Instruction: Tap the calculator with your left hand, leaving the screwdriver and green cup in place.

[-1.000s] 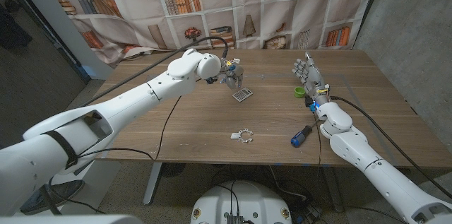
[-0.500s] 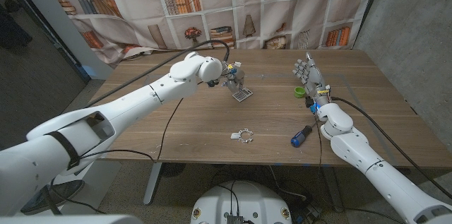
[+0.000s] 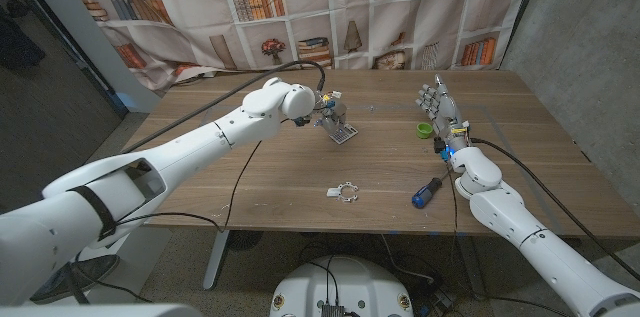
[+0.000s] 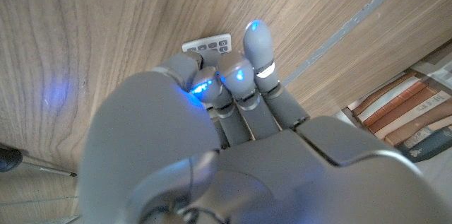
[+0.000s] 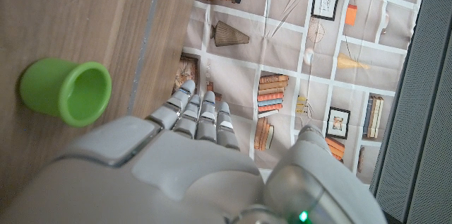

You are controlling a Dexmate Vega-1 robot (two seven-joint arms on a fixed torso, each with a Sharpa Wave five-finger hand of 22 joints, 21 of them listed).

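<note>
Left robot hand [image 3: 331, 112] lowered over calculator [image 3: 345, 133] — green cup [image 3: 425, 130], screwdriver [image 3: 427, 192] unmoved.

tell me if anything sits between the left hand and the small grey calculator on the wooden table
Nothing visible does. The left hand is already right over the small grey calculator, fingers reaching down over its far end. The green plastic cup and blue-handled screwdriver lie well off by the right hand.

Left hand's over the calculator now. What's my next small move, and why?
Probably ease the left hand straight down to tap the calculator: its fingers hang over the keys, contact unclear. Avoid sideways sweeps; the green cup and screwdriver lie off to the right.
</note>
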